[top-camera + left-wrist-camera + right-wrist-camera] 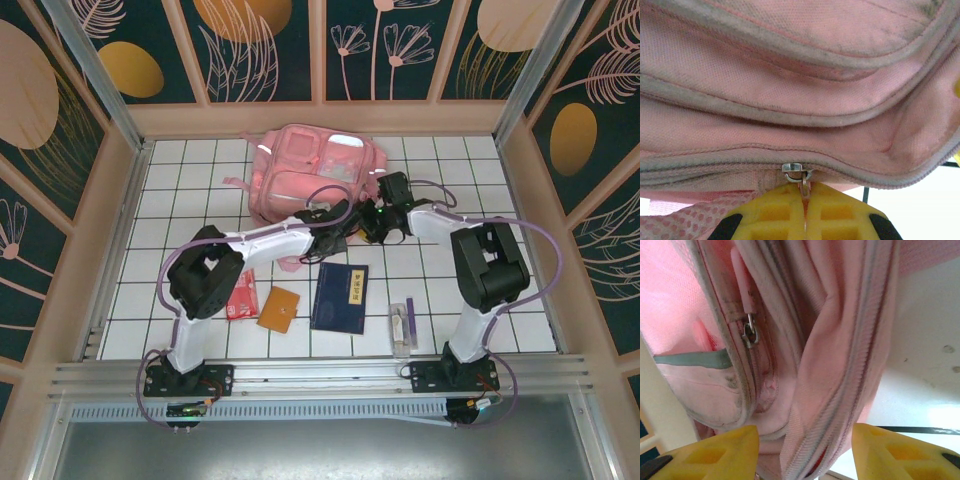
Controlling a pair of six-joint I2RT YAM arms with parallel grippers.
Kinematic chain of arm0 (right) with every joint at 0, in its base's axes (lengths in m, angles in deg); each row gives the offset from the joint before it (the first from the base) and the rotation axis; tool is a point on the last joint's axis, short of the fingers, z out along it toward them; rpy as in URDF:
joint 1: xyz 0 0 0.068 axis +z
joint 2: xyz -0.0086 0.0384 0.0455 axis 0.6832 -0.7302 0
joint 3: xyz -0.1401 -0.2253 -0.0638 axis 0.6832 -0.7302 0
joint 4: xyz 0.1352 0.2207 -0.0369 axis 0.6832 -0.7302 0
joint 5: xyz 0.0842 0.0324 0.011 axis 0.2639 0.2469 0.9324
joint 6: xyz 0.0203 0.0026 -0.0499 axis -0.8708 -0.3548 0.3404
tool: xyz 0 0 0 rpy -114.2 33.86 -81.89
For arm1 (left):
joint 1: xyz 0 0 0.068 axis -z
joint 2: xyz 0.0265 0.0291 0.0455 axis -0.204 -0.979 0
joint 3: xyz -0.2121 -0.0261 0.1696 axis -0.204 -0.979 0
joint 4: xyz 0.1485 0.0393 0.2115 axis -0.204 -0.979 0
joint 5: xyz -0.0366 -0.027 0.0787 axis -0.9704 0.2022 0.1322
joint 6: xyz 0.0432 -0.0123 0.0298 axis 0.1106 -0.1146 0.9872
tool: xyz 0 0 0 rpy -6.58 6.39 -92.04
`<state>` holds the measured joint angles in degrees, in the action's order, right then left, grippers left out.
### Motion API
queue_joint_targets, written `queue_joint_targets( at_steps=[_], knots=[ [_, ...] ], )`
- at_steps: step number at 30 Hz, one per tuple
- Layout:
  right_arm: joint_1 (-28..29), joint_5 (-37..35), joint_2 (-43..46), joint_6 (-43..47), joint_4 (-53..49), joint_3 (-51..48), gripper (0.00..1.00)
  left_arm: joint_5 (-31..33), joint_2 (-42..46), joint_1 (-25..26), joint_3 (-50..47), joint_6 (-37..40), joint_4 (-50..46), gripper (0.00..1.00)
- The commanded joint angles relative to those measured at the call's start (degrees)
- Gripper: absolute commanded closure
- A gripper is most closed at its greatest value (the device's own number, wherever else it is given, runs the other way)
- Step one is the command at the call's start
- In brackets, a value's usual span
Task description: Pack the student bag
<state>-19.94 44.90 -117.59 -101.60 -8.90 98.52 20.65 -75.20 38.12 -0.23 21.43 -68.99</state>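
Four items lie unpacked on the table (500, 300), near side: red packet (243, 295), orange wallet (279, 309), blue booklet (339, 297), clear case (402, 326). Pink student bag (318, 170): far centre. Left gripper (805, 200) clenched on zipper pull (801, 175); right gripper (805, 450) spread, straddling bag fabric. Packing not begun.

Soft pink student bag (316, 165) lies flat, front pockets upward.

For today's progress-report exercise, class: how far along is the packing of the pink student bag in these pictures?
Done: nothing looks packed; the red packet, orange wallet, blue booklet and clear case lie on the table. In hand: the left jaws are shut on the zipper pull of the student bag; the right jaws stand open around a fold of it. Left: unzip, then load all four.
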Motion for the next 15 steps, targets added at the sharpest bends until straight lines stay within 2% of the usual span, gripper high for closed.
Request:
queue_joint_targets(
  at_steps=[1, 3, 5, 6, 7, 9, 11, 13, 15],
  knots=[
    [2.64, -2.97, -3.05, -3.05, -2.98, 2.91, 0.48, -2.25, 6.50, -0.06, -3.33, 1.70, 2.48, 1.00],
    [3.25, -2.48, -4.23, -5.01, -2.06, 2.83, 0.52, -3.25, 9.03, -0.07, -4.93, 2.66, 4.21, 1.00],
    [2.87, -2.09, -4.36, -5.77, 0.38, 2.06, 0.68, -2.74, 11.10, -0.11, -5.76, 3.11, 3.92, 1.00],
    [2.31, -2.51, -4.21, -5.22, 0.39, 2.04, 0.80, -1.83, 12.35, -0.21, -6.41, 3.96, 3.64, 1.00],
    [1.76, -3.49, -3.78, -3.89, -0.37, 2.45, 0.88, 0.51, 13.59, -0.65, -7.11, 4.16, 2.26, 1.00],
    [1.13, -7.92, -2.28, 0.37, -3.58, 3.95, 0.99, 5.53, 17.50, -2.24, -11.75, 5.15, 2.59, 1.00],
    [0.64, -9.77, -0.93, 4.82, -4.92, 5.25, 1.00, 5.20, 23.30, -6.08, -19.52, 8.25, 8.66, 1.00],
    [-0.99, -6.94, -0.54, 8.28, -4.93, 6.15, 1.00, 2.16, 27.30, -11.27, -24.86, 11.32, 11.96, 1.00],
    [-3.45, -3.26, -1.16, 10.75, -5.65, 7.03, 1.00, 2.45, 30.08, -14.55, -26.88, 14.97, 11.98, 1.00]
  ],
)
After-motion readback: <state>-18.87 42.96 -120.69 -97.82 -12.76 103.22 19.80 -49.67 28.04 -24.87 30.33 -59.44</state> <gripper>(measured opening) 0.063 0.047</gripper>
